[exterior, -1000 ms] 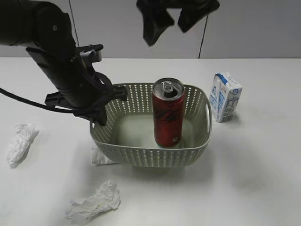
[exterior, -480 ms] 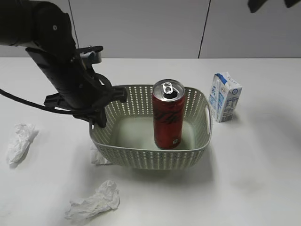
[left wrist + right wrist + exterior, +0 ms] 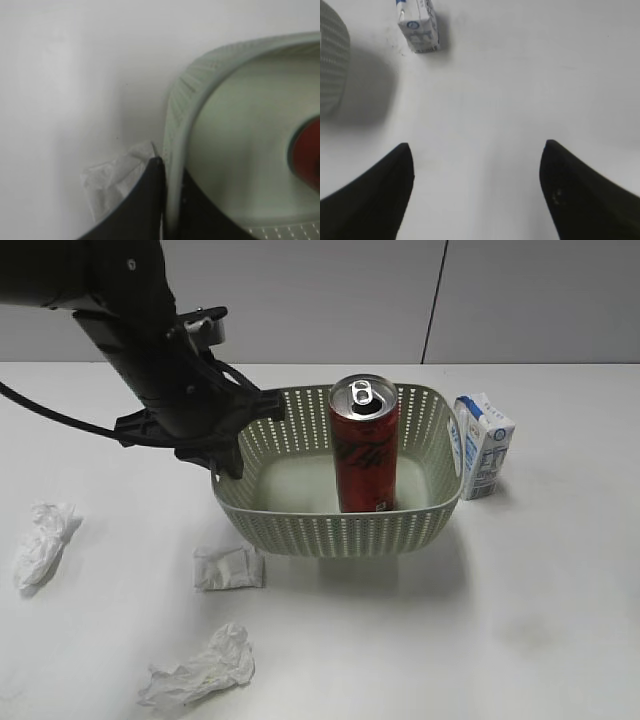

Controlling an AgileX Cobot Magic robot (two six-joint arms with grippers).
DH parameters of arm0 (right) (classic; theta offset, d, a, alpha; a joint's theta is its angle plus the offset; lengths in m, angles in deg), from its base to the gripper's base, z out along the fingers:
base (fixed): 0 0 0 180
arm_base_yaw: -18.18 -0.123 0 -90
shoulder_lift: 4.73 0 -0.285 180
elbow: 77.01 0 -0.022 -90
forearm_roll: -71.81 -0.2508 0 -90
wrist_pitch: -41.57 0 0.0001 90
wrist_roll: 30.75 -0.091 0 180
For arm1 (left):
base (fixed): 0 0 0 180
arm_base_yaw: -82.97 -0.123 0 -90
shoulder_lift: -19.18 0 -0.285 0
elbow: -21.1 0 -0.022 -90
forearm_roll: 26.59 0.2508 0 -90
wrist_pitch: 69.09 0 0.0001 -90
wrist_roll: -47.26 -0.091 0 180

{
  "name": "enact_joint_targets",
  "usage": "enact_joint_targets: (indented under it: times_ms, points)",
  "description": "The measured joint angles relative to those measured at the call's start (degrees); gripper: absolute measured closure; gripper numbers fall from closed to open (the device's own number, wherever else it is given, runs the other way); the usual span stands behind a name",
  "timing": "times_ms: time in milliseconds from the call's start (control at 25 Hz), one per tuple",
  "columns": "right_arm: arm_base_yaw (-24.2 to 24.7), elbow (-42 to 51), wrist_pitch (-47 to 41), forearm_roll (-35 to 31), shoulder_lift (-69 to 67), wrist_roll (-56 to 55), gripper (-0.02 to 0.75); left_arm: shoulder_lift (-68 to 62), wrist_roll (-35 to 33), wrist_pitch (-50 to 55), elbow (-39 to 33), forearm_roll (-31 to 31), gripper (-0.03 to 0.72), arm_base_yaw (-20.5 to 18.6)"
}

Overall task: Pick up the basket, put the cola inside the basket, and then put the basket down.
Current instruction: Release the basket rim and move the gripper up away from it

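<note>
The pale green basket (image 3: 330, 530) hangs above the table, a shadow under it. The red cola can (image 3: 364, 450) stands upright inside it. My left gripper (image 3: 228, 445) is shut on the basket's left rim. In the left wrist view the gripper (image 3: 170, 180) pinches the rim (image 3: 176, 130) between its fingers, and a red patch of the cola (image 3: 307, 155) shows at the right edge. My right gripper (image 3: 476, 150) is open and empty, high over bare table; it does not show in the exterior view. The basket's edge (image 3: 332, 60) shows at the left of the right wrist view.
A white-and-blue carton (image 3: 483, 445) stands right of the basket and also shows in the right wrist view (image 3: 418, 22). Crumpled tissues lie at far left (image 3: 42, 540), under the basket's left corner (image 3: 228, 567) and at the front (image 3: 200, 668).
The left gripper has carried the basket with the cola back and slightly to the right, uncovering the tissue that lay under it. The right gripper has left the exterior view at the top.
</note>
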Motion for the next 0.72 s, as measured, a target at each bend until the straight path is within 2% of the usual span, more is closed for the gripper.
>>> enact_joint_targets:
  times_ms: [400, 600, 720]
  points:
    - [0.0, 29.8, 7.5, -0.2, 31.9, 0.0, 0.146, -7.4, 1.2, 1.3, 5.7, 0.7, 0.690, -1.2]
    - [0.0, 36.8, 7.1, -0.2, 47.3, 0.0, 0.146, -9.1, 1.2, 1.0, 5.9, 0.5, 0.680, -1.2]
    - [0.0, 38.6, 6.6, -0.2, 56.1, 0.0, 0.146, -9.2, 1.2, -0.3, 5.9, 0.3, 0.603, -1.2]
